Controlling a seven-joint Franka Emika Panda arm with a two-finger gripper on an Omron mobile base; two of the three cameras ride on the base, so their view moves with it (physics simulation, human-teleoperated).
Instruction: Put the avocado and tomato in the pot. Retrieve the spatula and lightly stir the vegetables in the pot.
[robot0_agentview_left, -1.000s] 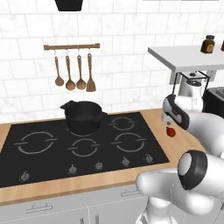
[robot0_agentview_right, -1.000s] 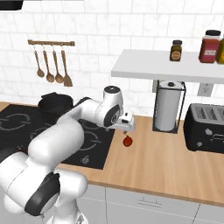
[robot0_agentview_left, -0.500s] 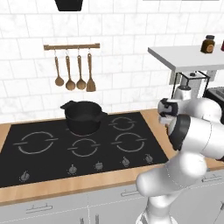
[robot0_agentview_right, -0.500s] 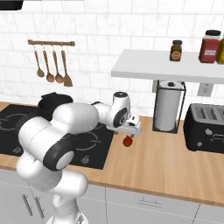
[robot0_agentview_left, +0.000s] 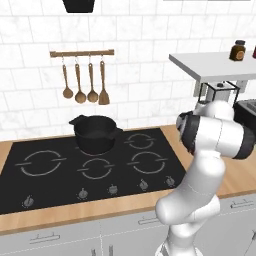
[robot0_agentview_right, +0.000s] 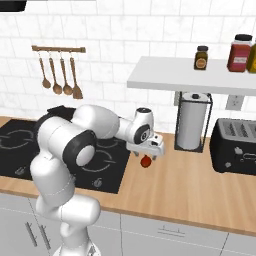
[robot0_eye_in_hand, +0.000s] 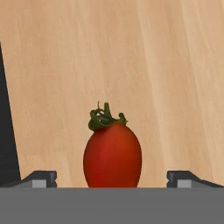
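Note:
The small red tomato (robot0_eye_in_hand: 112, 155) with a green stem lies on the wooden counter, just right of the cooktop. My gripper (robot0_eye_in_hand: 112, 178) hangs right over it, open, with one fingertip far out on each side and neither touching it. In the right base view the gripper (robot0_agentview_right: 146, 156) sits directly above the tomato (robot0_agentview_right: 145, 161). The black pot (robot0_agentview_left: 95, 132) stands on the cooktop's rear middle burner. The avocado is out of view, and the spatula hangs on the wall rail.
A paper towel holder (robot0_agentview_right: 191, 121) and a black toaster (robot0_agentview_right: 235, 145) stand on the counter to the right. Above them a shelf (robot0_agentview_right: 190, 75) carries jars. All-wooden utensils (robot0_agentview_left: 82, 85) hang on a wall rail over the cooktop (robot0_agentview_left: 50, 172).
My arm's elbow and forearm have swung round and now hide the tomato from the left base view. The gripper has stayed above the tomato, which has not moved.

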